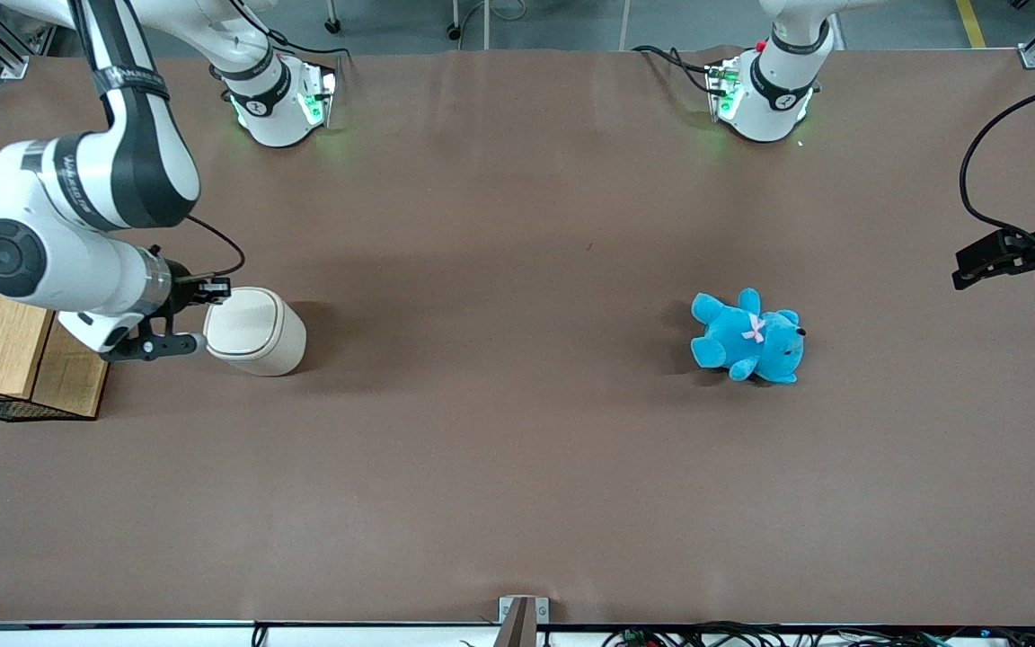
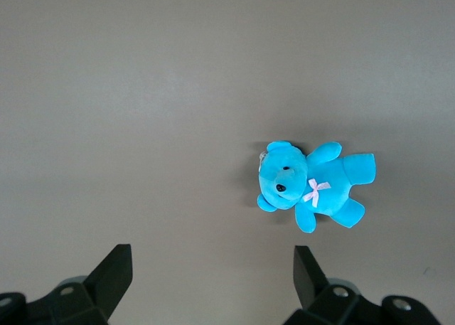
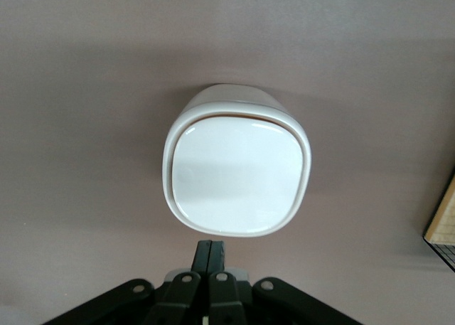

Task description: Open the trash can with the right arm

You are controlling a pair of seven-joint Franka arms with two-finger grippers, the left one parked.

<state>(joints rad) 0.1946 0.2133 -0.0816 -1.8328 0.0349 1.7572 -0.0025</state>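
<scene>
- The right arm (image 1: 77,216) bends low over the working arm's end of the table (image 1: 499,467), wrist pointing steeply down.
- The trash can (image 1: 257,331) stands there, lid down.
- The gripper (image 3: 211,257), fingers pressed together, sits at its lid's edge.

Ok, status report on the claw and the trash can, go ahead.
Claw shut, fingers together at the trash can lid's edge. Lid still down. Nothing in the way; blue teddy lies well off toward the parked arm's end.
</scene>
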